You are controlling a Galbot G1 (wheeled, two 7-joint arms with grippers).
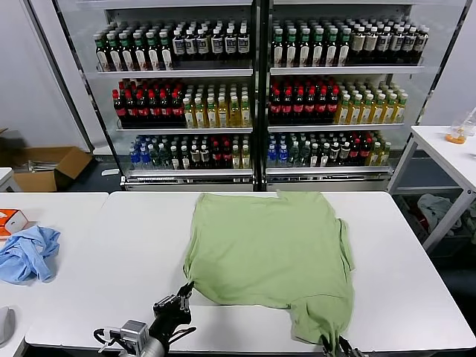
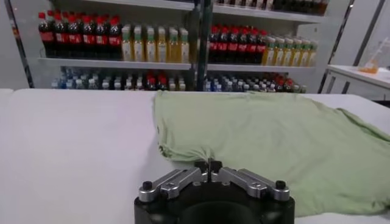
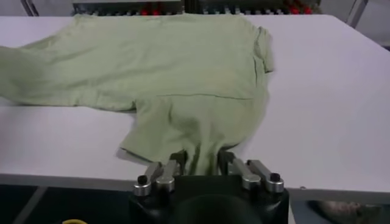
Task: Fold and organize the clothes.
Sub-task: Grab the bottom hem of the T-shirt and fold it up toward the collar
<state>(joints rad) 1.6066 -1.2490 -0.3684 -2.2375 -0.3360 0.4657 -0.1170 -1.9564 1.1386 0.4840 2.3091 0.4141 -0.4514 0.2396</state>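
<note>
1. One light green shirt point(image 1: 269, 249) lies spread flat on the white table point(image 1: 111, 253), back up; one crumpled light blue garment point(image 1: 28, 253) sits well apart on the neighbouring table.
2. The left gripper point(image 1: 178, 297) hovers low near the shirt's near-left corner, fingers pressed together on its fabric.
3. The right gripper point(image 3: 202, 159) is closing on soft, bunched fabric of the shirt's near-right edge at the table's front edge.

A light green short-sleeved shirt point(image 1: 268, 249) lies spread flat, plain side up, on the white worktop point(image 1: 401, 290), slightly right of its middle. Its near-right part narrows into a bunched, wrinkled flap reaching the near edge. The near-left corner is held up off the table by the left gripper.
</note>
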